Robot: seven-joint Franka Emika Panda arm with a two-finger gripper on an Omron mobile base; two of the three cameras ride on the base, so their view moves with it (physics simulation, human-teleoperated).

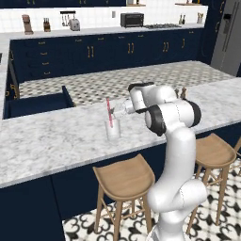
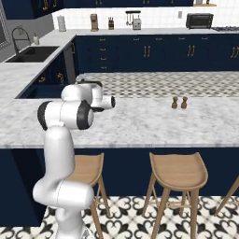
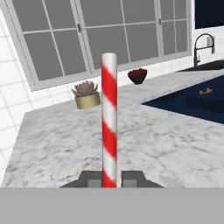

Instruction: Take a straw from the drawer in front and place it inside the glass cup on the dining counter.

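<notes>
So here's the setup, going left to right across the dining counter. Far left in the left base view, beyond the counter's back edge, the drawer is pulled open, which makes sense since that's where the straw came from. I can't see into it from here, so no idea what's inside.

Next along, roughly mid-counter and nearer the front edge than the back, sits the glass cup. The straw is held with its lower end in it, leaning a bit, with most of its length poking out over the rim. Looks to me like the placing step is basically done or about to be.

Right beside that is the gripper, reaching in sideways from the arm. In the hand view the two fingertips sit tight on either side of the striped straw, so I'd say it's clamped on the straw, probably to keep it from toppling before release. Whether the straw's bottom end touches the base of the glass is hard to make out, the glass is tiny and see-through.

Further right near the back edge, two brown shakers, well apart from everything. In the right base view the arm blocks the cup completely.
</notes>
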